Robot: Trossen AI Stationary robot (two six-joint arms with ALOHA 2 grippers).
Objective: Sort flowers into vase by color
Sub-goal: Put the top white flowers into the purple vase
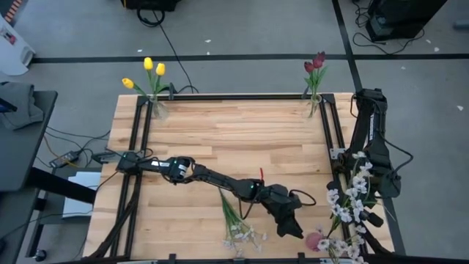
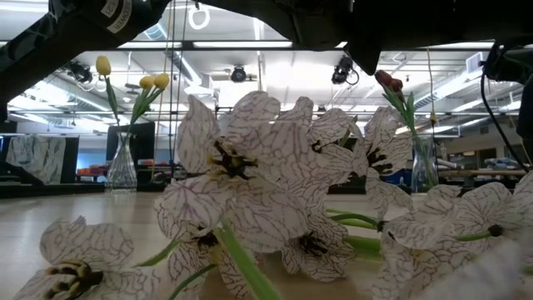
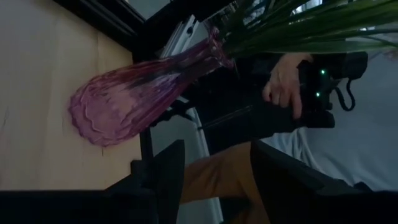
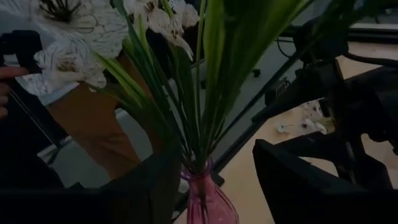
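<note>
My right pincer point(image 4: 211, 180) stands open just above the pink vase point(image 4: 207, 205) at the near right corner of the tabletop point(image 1: 220, 139), fingers apart on either side of the green stems of the white flowers point(image 1: 350, 194) standing in it. My left pincer point(image 1: 292, 226), jaws parted and holding nothing, hangs low beside that vase. One white spray point(image 1: 242, 233) lies flat nearby. At the far edge, the yellow tulips point(image 1: 150, 72) stand in the left vase and the dark red tulips point(image 1: 315, 64) in the right.
</note>
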